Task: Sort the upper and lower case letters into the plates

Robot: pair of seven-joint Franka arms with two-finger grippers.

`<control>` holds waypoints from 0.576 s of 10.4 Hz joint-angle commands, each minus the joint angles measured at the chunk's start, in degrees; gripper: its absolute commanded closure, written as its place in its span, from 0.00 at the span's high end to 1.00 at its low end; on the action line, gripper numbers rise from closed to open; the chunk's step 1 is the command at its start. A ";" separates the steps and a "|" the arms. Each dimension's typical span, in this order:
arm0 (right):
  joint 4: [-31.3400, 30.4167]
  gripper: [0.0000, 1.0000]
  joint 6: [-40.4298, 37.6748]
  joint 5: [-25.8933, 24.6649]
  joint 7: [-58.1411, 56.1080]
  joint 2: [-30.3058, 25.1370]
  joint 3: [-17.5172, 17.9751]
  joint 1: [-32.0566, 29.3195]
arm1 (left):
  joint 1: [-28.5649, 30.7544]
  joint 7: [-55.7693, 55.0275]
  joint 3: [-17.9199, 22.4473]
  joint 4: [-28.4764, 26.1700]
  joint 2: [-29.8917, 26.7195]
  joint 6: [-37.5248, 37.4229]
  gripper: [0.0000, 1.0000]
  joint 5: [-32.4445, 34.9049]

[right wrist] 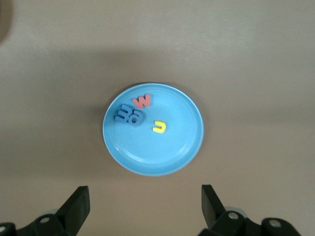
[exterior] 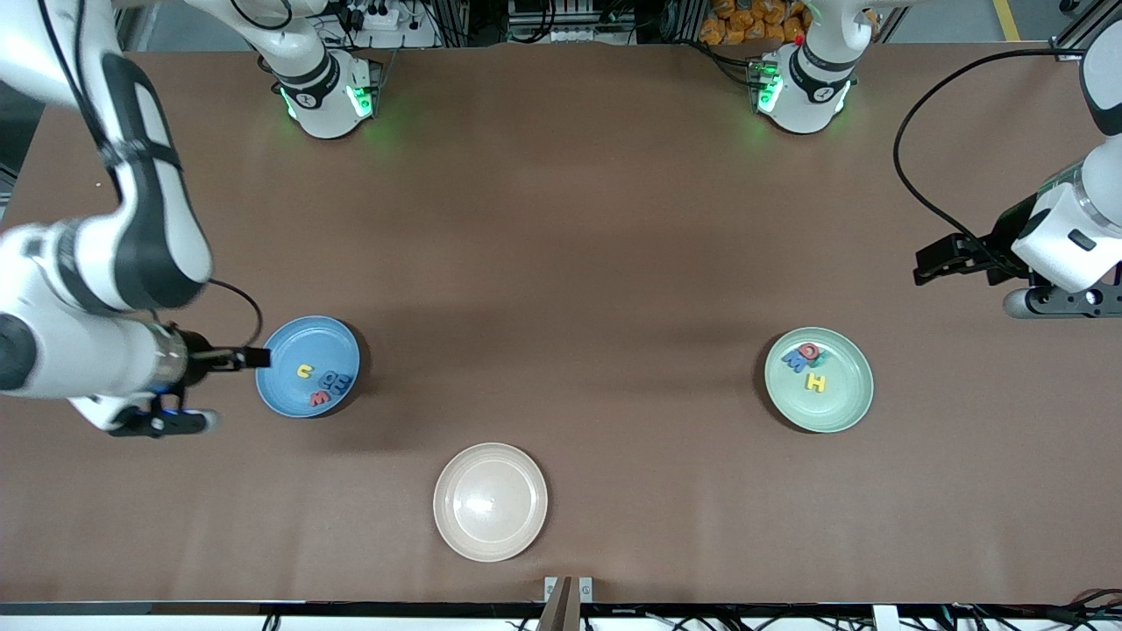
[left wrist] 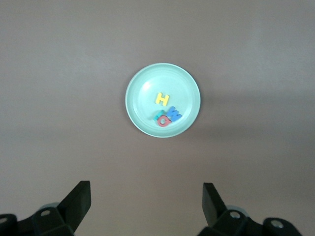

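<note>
The sky blue plate [exterior: 285,394] lies toward the right arm's end of the table and holds a yellow letter [exterior: 303,372], blue letters [exterior: 336,381] and a red letter [exterior: 320,398]. The mint green plate [exterior: 841,399] lies toward the left arm's end and holds a yellow H [exterior: 815,382], a blue letter [exterior: 796,360] and a red letter [exterior: 810,351]. My right gripper [exterior: 166,423] hangs open and empty over bare table beside the blue plate [right wrist: 147,152]. My left gripper [exterior: 1061,302] hangs open and empty over bare table beside the green plate [left wrist: 147,88].
A beige cream plate [exterior: 490,501] with nothing in it lies nearer the front camera, between the two plates. The brown table [exterior: 561,263] is bare elsewhere. Both arm bases stand along the table's edge farthest from the front camera.
</note>
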 commanded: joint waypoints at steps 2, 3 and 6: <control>-2.11 1.00 -3.46 2.06 -0.52 -6.75 0.80 -3.34 | 0.07 0.12 -0.74 -1.01 -1.32 1.29 1.00 1.49; -2.11 1.00 -4.52 2.07 -0.52 -8.07 0.80 -3.61 | 0.16 0.12 -0.83 -0.84 -1.32 1.21 1.00 0.09; -1.94 1.00 -7.60 2.07 -0.43 -11.42 0.54 -4.32 | 0.42 1.35 -0.57 -0.49 -1.14 1.21 1.00 -1.06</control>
